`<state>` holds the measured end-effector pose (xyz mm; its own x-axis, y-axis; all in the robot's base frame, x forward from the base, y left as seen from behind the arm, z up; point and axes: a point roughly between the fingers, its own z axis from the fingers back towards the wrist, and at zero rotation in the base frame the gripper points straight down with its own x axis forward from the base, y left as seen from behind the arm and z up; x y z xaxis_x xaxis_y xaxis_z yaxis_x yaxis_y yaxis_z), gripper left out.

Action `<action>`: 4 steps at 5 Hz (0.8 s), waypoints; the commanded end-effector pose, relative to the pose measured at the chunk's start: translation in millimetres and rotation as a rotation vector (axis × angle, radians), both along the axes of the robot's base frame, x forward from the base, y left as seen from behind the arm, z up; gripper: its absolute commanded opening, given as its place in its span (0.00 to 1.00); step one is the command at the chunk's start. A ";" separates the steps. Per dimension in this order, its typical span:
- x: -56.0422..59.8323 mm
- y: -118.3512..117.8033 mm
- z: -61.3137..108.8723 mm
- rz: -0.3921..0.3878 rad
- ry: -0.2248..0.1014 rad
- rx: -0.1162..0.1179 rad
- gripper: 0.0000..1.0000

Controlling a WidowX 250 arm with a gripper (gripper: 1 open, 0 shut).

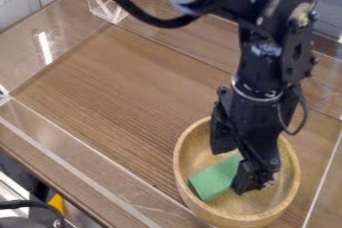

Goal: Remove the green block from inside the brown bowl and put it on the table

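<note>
1. Bowl: brown bowl (191, 154), round and shallow, pale wood with a thick rim, sitting on the tabletop (114, 87) in the lower right of the view. Its far right side is partly screened by the black hardware above.
2. Block: green block (213, 181), bright and flat, inside the bowl, toward the left side of its floor. It lies at a slant, lower left to upper right; its upper right part is hidden.
3. End effector (238, 156): black, pointing down over the bowl, jaws spread open. Contact with the block: cannot tell, the near parts overlap it in this view. No lift seen; block low in the bowl.
4. Arm (251, 20): black, jointed, entering from the top edge and covering much of the right half of the view.
5. Tabletop: brown wood grain, bare across the middle and left. Clear plastic wall (74, 162) along the lower left side.
6. Upper left: a small clear angular plastic piece (110, 4), well apart from the bowl.
7. Lower left corner: black curved item (30, 205), with a bit of yellow (56, 202) just beside it. Identity of both unclear.
</note>
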<state>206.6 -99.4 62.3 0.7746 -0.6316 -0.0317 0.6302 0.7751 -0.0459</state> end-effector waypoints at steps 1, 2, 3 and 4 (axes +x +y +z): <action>10.0 1.9 -1.4 -0.089 -0.035 -0.013 1.00; 16.3 11.3 -4.4 -0.018 -0.033 -0.013 1.00; 21.1 19.2 -7.0 0.049 -0.029 -0.012 1.00; 17.5 16.1 0.7 0.096 -0.026 -0.010 1.00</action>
<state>215.0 -79.3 49.2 0.8292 -0.5552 -0.0651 0.5523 0.8317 -0.0570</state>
